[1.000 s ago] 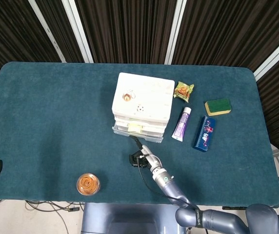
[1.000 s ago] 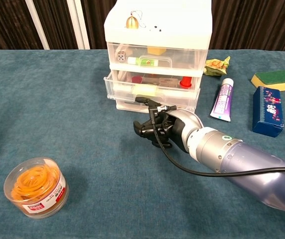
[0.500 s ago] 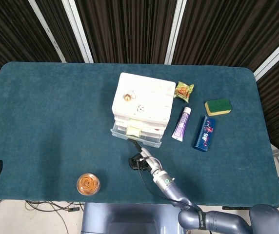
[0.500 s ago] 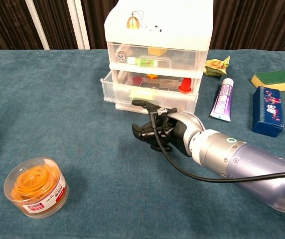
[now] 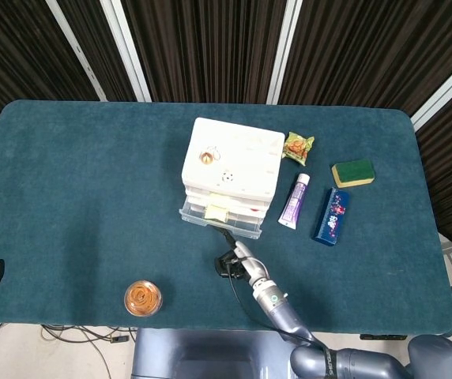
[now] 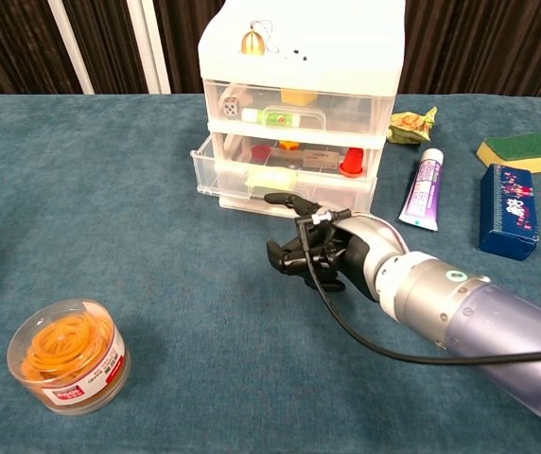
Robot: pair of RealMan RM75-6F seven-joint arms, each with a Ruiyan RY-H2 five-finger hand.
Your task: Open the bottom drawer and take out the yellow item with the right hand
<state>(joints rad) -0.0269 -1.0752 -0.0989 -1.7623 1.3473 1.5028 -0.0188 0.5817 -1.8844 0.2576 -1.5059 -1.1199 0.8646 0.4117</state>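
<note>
One right hand [image 6: 322, 257] before the part-open drawer [image 6: 280, 180], fingers curled together, nothing held.

rubber-band tub [image 6: 67, 368] front-left | toothpaste tube [image 6: 424, 189] | blue box [image 6: 511, 210] | sponge [image 6: 521, 149] | snack packet [image 6: 410, 124]

Even, bright overhead light, both views sharp. Soft short shadow under the drawer unit [image 6: 294, 104] on its front side; white top nearly blown out. Dark curtains behind it stay dim. Slight edge distortion in chest view.
</note>
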